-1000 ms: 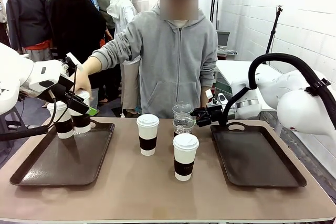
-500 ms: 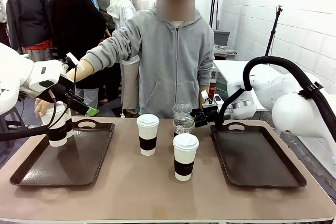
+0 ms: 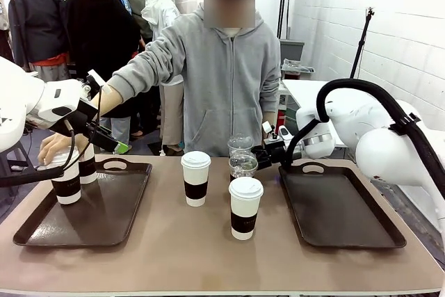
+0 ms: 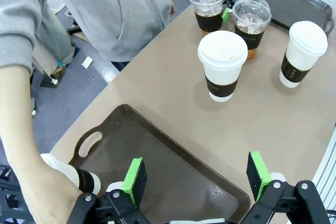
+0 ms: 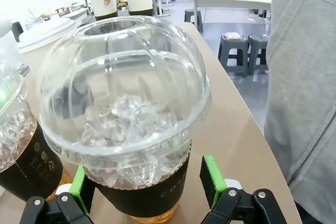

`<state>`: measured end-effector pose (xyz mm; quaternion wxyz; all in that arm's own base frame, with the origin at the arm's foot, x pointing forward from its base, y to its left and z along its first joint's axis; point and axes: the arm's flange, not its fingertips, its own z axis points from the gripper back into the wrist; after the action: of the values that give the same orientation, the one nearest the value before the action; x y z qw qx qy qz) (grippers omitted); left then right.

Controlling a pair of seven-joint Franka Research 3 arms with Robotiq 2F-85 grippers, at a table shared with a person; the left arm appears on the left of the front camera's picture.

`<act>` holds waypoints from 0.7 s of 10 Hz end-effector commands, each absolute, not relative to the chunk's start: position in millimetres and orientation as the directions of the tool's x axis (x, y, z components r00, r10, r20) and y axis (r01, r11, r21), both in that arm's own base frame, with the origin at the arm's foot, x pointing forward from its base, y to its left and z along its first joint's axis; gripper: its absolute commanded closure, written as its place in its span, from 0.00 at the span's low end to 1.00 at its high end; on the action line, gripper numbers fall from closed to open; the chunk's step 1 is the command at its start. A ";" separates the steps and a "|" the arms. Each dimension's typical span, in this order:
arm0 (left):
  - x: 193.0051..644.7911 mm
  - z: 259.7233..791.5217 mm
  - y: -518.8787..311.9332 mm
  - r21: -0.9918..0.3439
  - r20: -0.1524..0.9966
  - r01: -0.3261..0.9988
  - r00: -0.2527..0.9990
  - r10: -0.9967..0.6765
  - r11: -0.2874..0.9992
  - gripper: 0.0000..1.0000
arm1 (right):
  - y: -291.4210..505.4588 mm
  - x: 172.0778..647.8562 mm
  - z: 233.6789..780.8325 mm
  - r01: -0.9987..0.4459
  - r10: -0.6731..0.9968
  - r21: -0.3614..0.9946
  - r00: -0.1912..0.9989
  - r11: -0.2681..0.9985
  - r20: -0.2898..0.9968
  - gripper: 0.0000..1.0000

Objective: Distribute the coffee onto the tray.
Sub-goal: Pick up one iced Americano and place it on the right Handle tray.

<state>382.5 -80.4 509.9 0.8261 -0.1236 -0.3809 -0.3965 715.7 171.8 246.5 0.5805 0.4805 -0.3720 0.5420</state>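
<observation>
Two white lidded coffee cups stand on the left tray (image 3: 104, 220): the nearer cup (image 3: 67, 186) has the person's hand (image 3: 54, 147) on top, and the other cup (image 3: 87, 166) is just behind it. My left gripper (image 3: 111, 142) hovers above the tray's far end, open and empty (image 4: 197, 174). Mid-table stand two more white cups (image 3: 195, 177) (image 3: 245, 206) and two dome-lidded cups (image 3: 241, 145) (image 3: 243, 166). My right gripper (image 3: 268, 151) is open, its green pads on either side of the farther dome cup's (image 5: 126, 129) sleeve.
The right tray (image 3: 341, 206) lies bare beside my right arm. The person in a grey hoodie (image 3: 222, 88) stands at the far edge, one arm stretched over the left tray. Bare tabletop lies along the near edge.
The person's hand has shifted the two white cups leftward and nearer on the left tray. My right gripper has edged left around the dome cup. My left gripper has held still.
</observation>
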 end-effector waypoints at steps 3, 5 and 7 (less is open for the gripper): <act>384.5 508.4 -78.6 0.098 0.730 0.752 0.391 -0.561 0.652 0.00 | 172.9 727.3 249.0 -0.984 0.276 0.175 0.157 -0.040 0.948 0.38; 384.5 508.4 -78.6 0.098 0.730 0.752 0.391 -0.561 0.652 0.00 | 172.4 726.9 251.7 -0.984 0.276 0.171 0.154 -0.041 0.949 0.38; 384.5 508.4 -78.6 0.098 0.730 0.752 0.391 -0.561 0.652 0.00 | 165.0 724.6 266.3 -0.989 0.278 0.143 0.129 -0.032 0.952 0.38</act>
<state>382.5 -80.4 509.9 0.8261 -0.1236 -0.3809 -0.3965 719.1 167.3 250.7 0.5845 0.4787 -0.3732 0.5385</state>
